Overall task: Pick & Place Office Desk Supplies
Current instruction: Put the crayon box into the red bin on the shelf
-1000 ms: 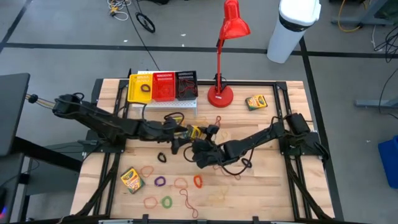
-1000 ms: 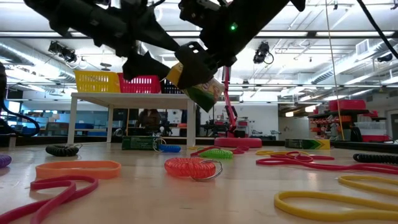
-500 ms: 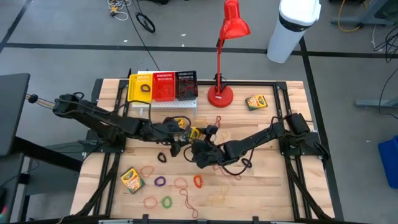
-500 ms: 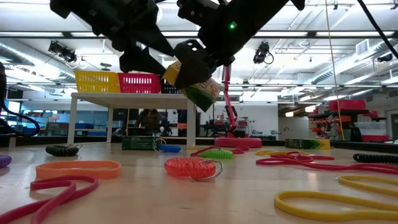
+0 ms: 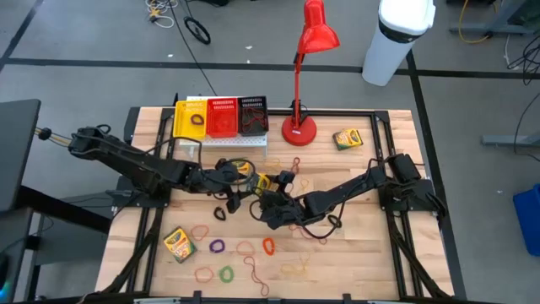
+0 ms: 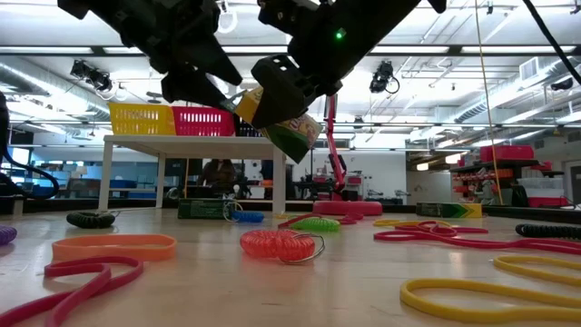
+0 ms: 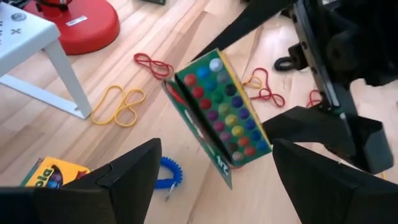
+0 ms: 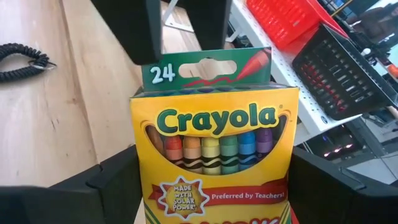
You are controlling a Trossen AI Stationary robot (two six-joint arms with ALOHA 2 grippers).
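Crayola box (image 8: 214,149) sits clamped in our right gripper (image 5: 268,187) above mid-table (label facing its wrist camera), while our left gripper (image 7: 214,180) hangs spread wide just beside it.

Both arms reach low toward the table's middle. The right gripper (image 5: 268,201) clamps wide. The left gripper (image 5: 240,187) faces it, fingers spread.
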